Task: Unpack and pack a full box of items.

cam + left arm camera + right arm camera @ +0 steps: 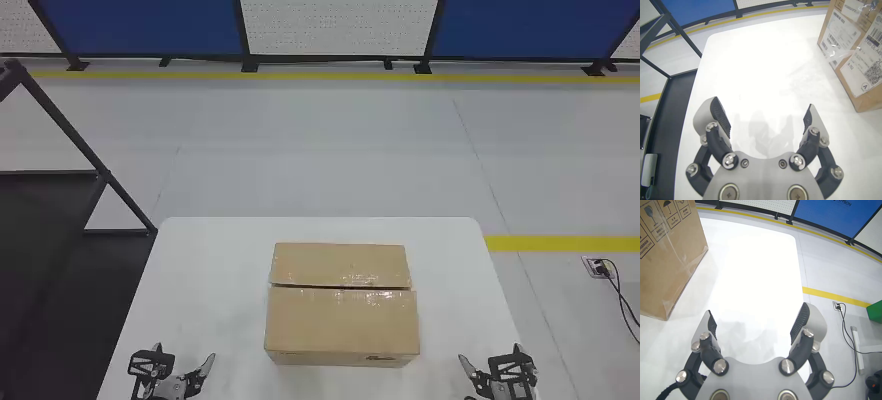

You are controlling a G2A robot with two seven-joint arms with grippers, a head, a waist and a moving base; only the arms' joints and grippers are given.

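Note:
A brown cardboard box [342,303] stands in the middle of the white table [210,290], its top flaps closed and taped. White labels cover the box [853,45] side seen in the left wrist view; printed handling symbols mark the box [664,256] side in the right wrist view. My left gripper [172,368] is at the table's near left edge, open and holding nothing, apart from the box. In its own view the left gripper [762,111] hovers over bare table. My right gripper [497,372] is at the near right edge, also open with nothing in it. The right gripper [757,317] is clear of the box.
A black metal rack [45,200] stands left of the table. Blue and white partition panels [330,25] line the far floor behind a yellow line. A floor socket with a cable [838,307] lies to the table's right. Bare table surface lies on both sides of the box.

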